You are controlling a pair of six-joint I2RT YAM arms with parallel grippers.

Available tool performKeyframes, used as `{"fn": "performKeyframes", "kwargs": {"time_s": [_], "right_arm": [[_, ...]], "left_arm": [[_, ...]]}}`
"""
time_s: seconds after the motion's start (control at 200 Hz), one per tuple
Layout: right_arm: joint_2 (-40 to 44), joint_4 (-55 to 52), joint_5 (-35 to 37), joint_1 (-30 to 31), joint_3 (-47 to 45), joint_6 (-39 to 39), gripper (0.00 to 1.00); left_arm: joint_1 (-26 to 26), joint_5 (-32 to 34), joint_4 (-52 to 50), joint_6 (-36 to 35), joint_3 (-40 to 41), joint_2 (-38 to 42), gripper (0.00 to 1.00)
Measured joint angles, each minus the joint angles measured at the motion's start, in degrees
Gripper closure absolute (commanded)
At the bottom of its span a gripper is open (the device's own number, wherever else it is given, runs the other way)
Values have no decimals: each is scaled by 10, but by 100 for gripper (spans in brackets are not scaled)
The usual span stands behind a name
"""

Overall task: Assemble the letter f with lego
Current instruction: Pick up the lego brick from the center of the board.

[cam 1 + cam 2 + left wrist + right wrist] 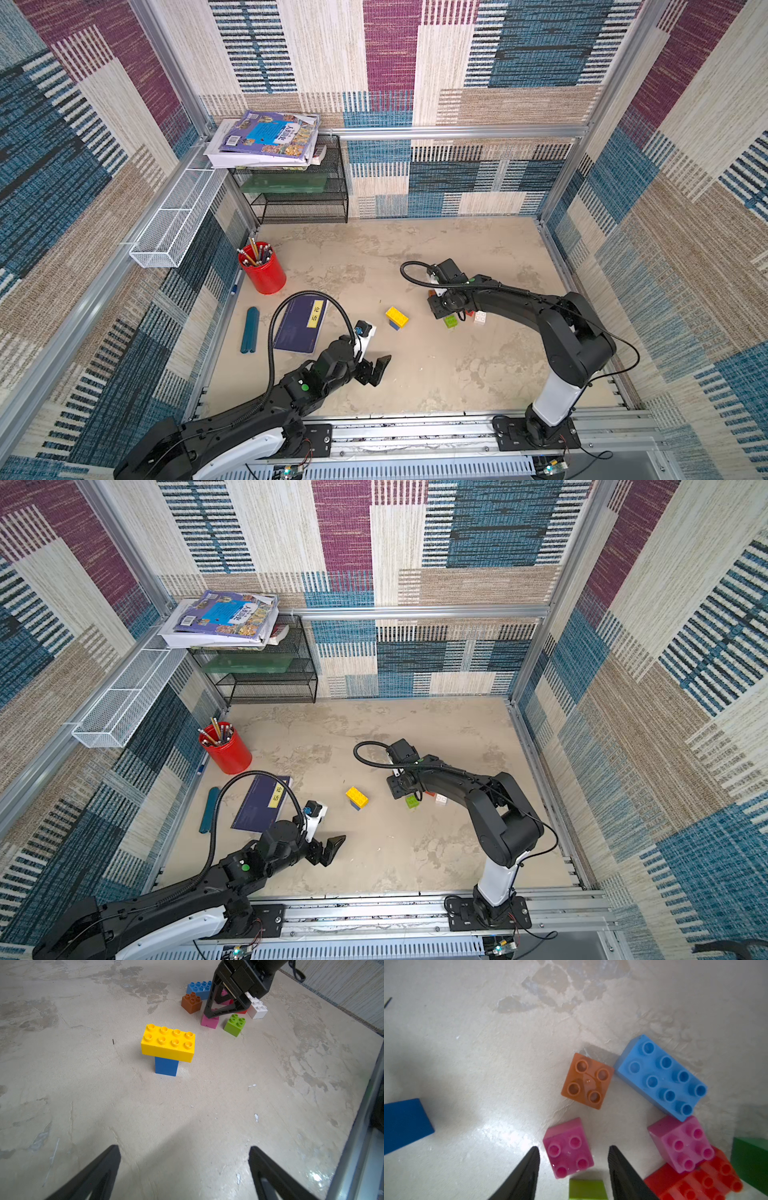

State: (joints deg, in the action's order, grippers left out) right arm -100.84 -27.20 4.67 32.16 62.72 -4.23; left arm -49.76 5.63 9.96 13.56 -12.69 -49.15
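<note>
Left wrist: tabletop [187,1115] around yellow brick [168,1043]

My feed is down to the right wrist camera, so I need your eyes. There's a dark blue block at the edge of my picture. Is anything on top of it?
Observer: Yes. A yellow eight-stud brick sits across the dark blue brick and overhangs it on both sides.
Operator: Where's the left gripper?
Observer: The left gripper is open and empty. It is short of that stack, on the base-rail side.
Operator: Any bricks outside my frame?
Observer: A white brick lies close to the lime green brick, not touching it.
</note>
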Motion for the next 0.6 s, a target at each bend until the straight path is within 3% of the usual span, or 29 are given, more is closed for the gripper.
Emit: {"fn": "performKeyframes", "kwargs": {"time_s": [0.601], "right_arm": [[-19, 7, -13, 0, -2, 0, 62]], "left_arm": [[0, 1, -3, 0, 0, 4, 1]]}}
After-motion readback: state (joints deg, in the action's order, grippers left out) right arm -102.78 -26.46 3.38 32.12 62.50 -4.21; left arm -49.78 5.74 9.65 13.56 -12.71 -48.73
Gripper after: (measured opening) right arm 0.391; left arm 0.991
